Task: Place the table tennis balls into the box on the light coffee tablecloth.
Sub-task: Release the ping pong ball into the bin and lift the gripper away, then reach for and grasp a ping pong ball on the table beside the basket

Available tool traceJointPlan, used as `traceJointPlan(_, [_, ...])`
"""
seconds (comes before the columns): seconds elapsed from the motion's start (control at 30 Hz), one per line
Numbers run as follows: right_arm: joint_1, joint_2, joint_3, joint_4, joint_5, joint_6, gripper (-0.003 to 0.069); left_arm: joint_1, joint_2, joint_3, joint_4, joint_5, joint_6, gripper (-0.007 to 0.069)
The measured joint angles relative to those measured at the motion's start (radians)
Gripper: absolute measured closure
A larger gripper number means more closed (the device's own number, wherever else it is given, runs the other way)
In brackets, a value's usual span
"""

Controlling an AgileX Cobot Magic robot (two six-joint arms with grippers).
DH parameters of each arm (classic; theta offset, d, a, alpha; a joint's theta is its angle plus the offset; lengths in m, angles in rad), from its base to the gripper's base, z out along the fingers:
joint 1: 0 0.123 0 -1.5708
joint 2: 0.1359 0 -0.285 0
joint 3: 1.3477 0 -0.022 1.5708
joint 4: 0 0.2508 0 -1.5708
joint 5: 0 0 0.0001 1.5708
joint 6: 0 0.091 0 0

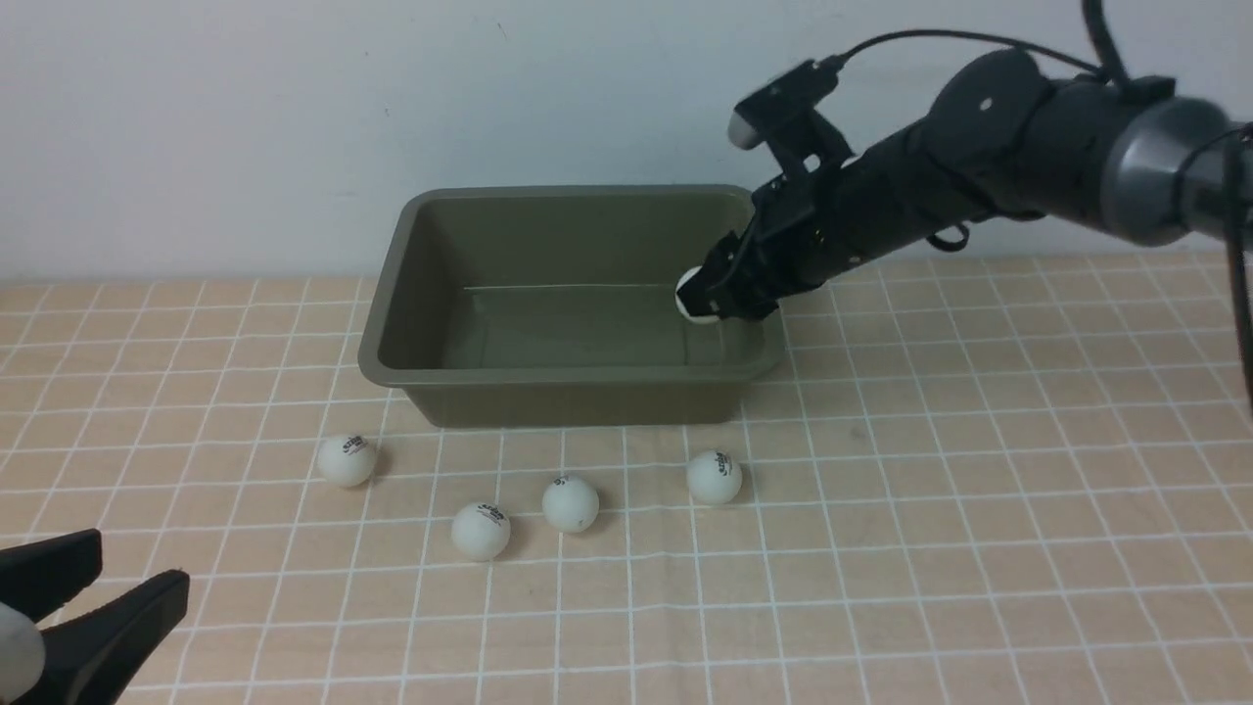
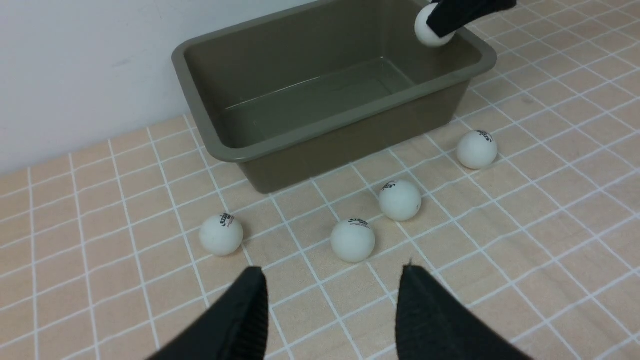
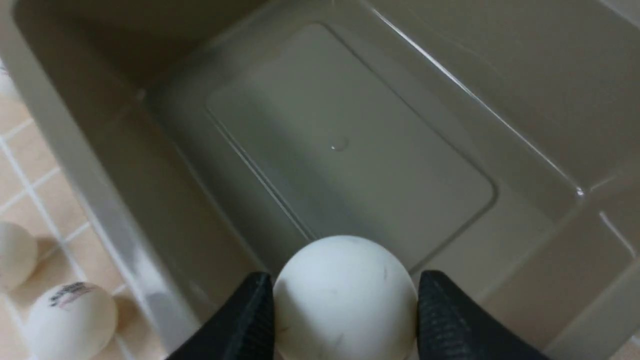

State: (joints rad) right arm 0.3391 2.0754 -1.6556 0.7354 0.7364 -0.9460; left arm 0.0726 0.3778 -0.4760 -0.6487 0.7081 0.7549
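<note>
The olive-green box stands on the light coffee tablecloth by the back wall and is empty inside. My right gripper is shut on a white table tennis ball and holds it above the box's right end, inside the rim. The right wrist view shows this ball clamped between both fingers over the box floor. Several more balls lie on the cloth in front of the box. My left gripper is open and empty at the front left, short of these balls.
A pale wall rises right behind the box. The cloth runs wide to the right and in front of the balls. My right arm reaches in from the upper right above the cloth.
</note>
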Motion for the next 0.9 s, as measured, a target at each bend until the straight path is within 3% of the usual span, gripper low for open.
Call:
traceJointPlan(0.07, [0.000,0.009,0.000,0.002,-0.026,-0.008,0.0320,0.000,0.000,0.000,0.000,0.002,0.000,0.0337])
traceJointPlan(0.17, [0.000,0.011,0.000,0.012,-0.070,-0.010,0.0261,0.000,0.000,0.000,0.000,0.019,0.000,0.0337])
traceJointPlan(0.23, [0.000,0.010,0.000,0.018,-0.093,-0.020,0.0181,0.000,0.000,0.000,0.000,0.022,0.000,0.0337])
traceJointPlan(0.33, [0.000,-0.004,0.000,0.018,-0.096,-0.032,0.0134,0.000,0.004,-0.001,0.000,0.021,-0.026,0.0337])
traceJointPlan(0.47, [0.000,-0.075,0.000,-0.001,-0.093,-0.036,0.0129,0.000,0.077,-0.029,0.019,0.015,-0.158,0.0337])
traceJointPlan(0.57, [0.000,-0.130,0.000,-0.017,-0.083,-0.036,0.0133,0.000,0.151,-0.060,0.060,0.014,-0.171,0.0337])
traceJointPlan(0.73, [0.000,-0.259,0.000,-0.070,-0.038,0.006,0.0135,0.000,0.347,-0.151,0.138,0.014,-0.131,0.0337])
traceJointPlan(0.9, [0.000,-0.371,0.000,-0.203,-0.010,0.115,0.0137,0.000,0.498,-0.226,0.150,-0.022,-0.013,0.0337])
